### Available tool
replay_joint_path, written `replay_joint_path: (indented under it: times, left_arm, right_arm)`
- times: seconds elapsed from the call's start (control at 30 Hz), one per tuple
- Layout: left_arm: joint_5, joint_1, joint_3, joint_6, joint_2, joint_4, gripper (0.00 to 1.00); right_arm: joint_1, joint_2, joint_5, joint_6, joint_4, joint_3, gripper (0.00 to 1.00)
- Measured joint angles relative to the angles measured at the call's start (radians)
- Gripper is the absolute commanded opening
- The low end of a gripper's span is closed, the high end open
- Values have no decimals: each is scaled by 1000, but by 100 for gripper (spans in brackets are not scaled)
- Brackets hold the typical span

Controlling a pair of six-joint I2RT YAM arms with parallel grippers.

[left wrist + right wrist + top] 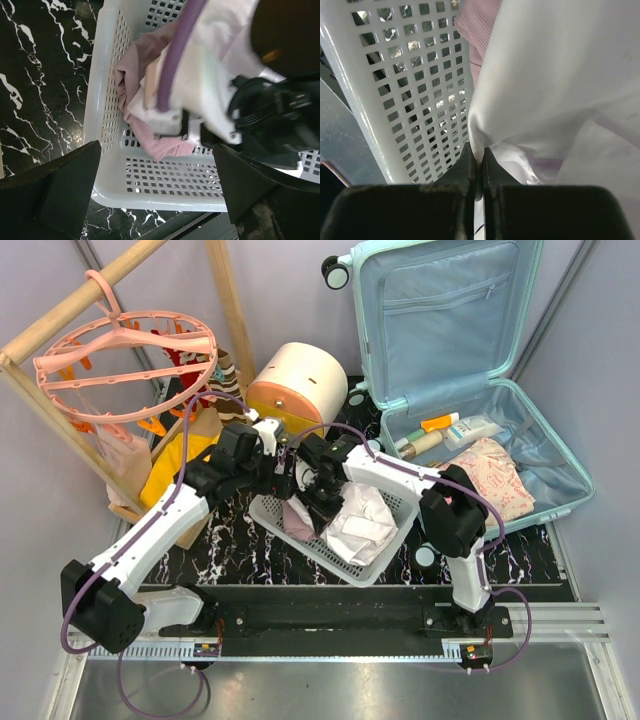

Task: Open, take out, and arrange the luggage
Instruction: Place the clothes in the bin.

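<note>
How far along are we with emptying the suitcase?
Done: the suitcase lies open, and a pink garment sits in the basket. In hand: the right gripper is pinched shut on a white cloth in the basket; the left gripper hangs open above it. Left: bottles and a patterned bundle lie in the suitcase.

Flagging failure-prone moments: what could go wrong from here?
The right gripper pinches only a thin fold of the white fabric garment, so it may slip out on lifting. The open left gripper hangs directly over the right arm's purple cable above the white perforated plastic basket; the arms could collide or snag.
</note>
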Motion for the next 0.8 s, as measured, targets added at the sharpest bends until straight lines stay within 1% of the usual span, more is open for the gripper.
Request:
replay_joint_path:
  times: [0.23, 0.3, 0.37, 0.4, 0.47, 0.5, 0.53, 0.57, 0.63, 0.8]
  left_arm:
    - [0, -2, 0, -1, -9, 10, 99]
    - [0, -2, 0, -1, -9, 11, 99]
    - [0, -2, 0, -1, -7, 15, 99]
    - [0, -2, 0, 0, -5, 18, 99]
    - [1, -2, 0, 0, 4, 23, 99]
    - [1, -2, 0, 0, 9, 25, 99]
    - [1, -2, 0, 1, 13, 26, 99]
    - [1, -2, 0, 0, 16, 30, 99]
    - [0, -2, 2, 3, 16, 39, 99]
    - [3, -2, 17, 3, 16, 77, 99]
  right_arm:
    - [31, 46, -14, -55, -32, 25, 0]
    - [35, 48, -14, -64, -38, 31, 4]
    - [36, 48, -14, -69, -42, 33, 11]
    - [36, 48, -13, -71, -44, 34, 26]
    - [36, 48, -7, -65, -47, 35, 44]
    - [36, 48, 0, -60, -50, 37, 59]
    - [37, 48, 9, -53, -54, 42, 64]
    - [37, 48, 23, -47, -55, 47, 68]
    - [36, 46, 43, -30, -53, 59, 74]
    - [26, 18, 87, 14, -56, 80, 76]
